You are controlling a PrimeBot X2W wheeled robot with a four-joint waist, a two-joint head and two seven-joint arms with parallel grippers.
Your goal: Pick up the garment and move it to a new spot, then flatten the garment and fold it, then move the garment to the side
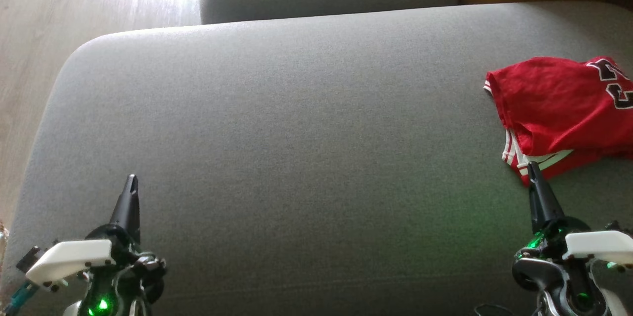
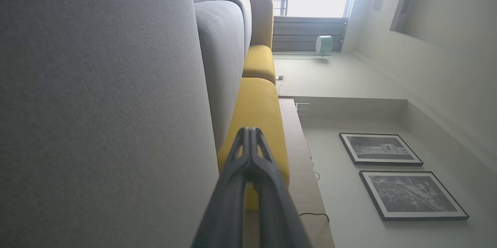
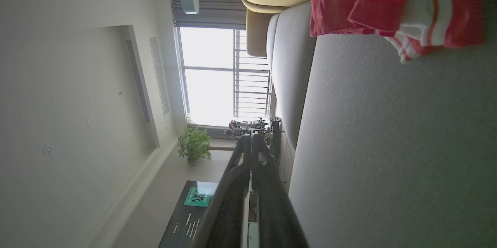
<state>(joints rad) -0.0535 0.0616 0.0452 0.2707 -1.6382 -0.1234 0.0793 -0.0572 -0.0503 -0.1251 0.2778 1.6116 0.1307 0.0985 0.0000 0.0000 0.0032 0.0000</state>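
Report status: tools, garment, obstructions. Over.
Left tool shut, empty. Right tool shut, empty, tip near garment. Garment red, folded, at right of cushion, already set aside. No obstruction seen.

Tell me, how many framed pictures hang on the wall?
2, side by side on the wall: the upper picture and the lower picture in the left wrist view. Others could be out of frame.

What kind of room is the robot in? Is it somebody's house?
Most likely a living room in a home. There is a big grey sofa with a yellow cushion, framed pictures hanging on the wall, and a potted plant beside a bright window.
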